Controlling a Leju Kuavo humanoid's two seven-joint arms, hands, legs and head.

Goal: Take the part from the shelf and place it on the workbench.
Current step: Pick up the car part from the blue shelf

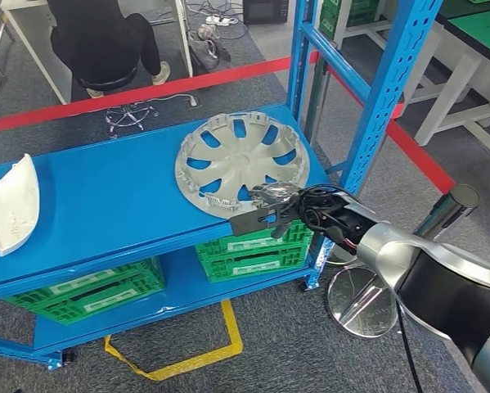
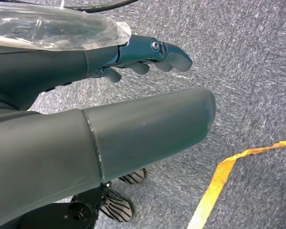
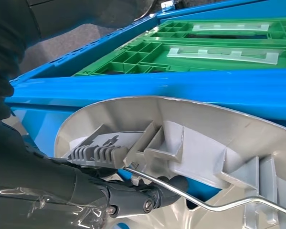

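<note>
On the right: the work at this moment sits at the shelf's near right corner.
Shelf [image 1: 106, 205]: blue rack; its top deck carries the parts, green crates [image 1: 254, 250] stored below.
Hubcap [image 1: 242, 162]: silver wheel cover, the task's part, lying flat and close to the near edge.
White part [image 1: 12, 203]: far left, untouched.
Right hand [image 1: 279, 209]: fingers [image 3: 134, 202] reaching over the rim beside its wire ring; full grip — cannot tell.
Left hand [image 2: 144, 57]: hanging over carpet, fingers together, empty.
</note>
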